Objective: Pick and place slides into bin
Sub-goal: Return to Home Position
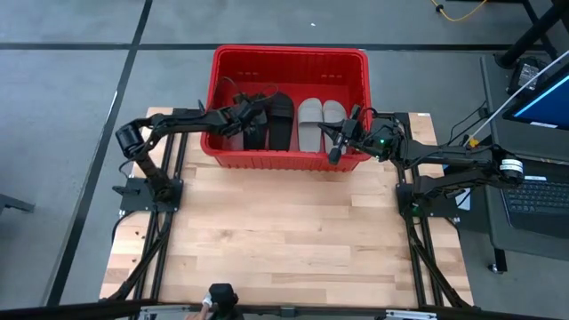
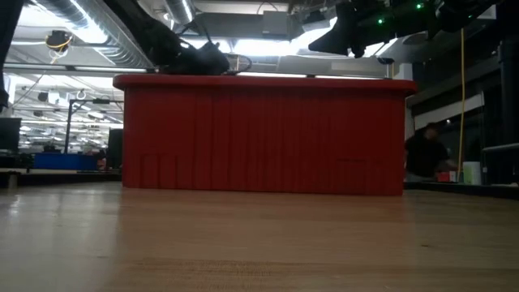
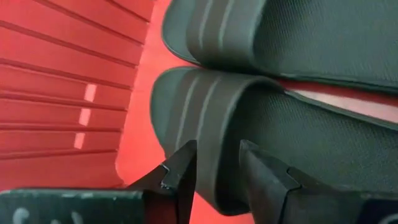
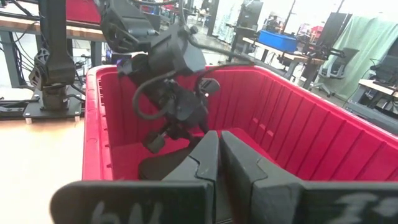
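The black slides (image 1: 269, 122) and grey slides (image 1: 321, 120) are all laid in the bin (image 1: 289, 53), so only withdrawal is judged left: the left gripper (image 3: 217, 171) is held narrowly parted over a black slide, the right gripper (image 4: 219, 146) closed empty by the rim.

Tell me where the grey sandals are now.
In the high view, the grey slides lie side by side inside the red bin, right of the black slides, beside the right gripper.

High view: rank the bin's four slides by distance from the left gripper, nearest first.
1. Left black slide, partly beneath the left gripper.
2. Right black slide, beside the first.
3. Left grey slide, past the black pair.
4. Right grey slide, farthest right.
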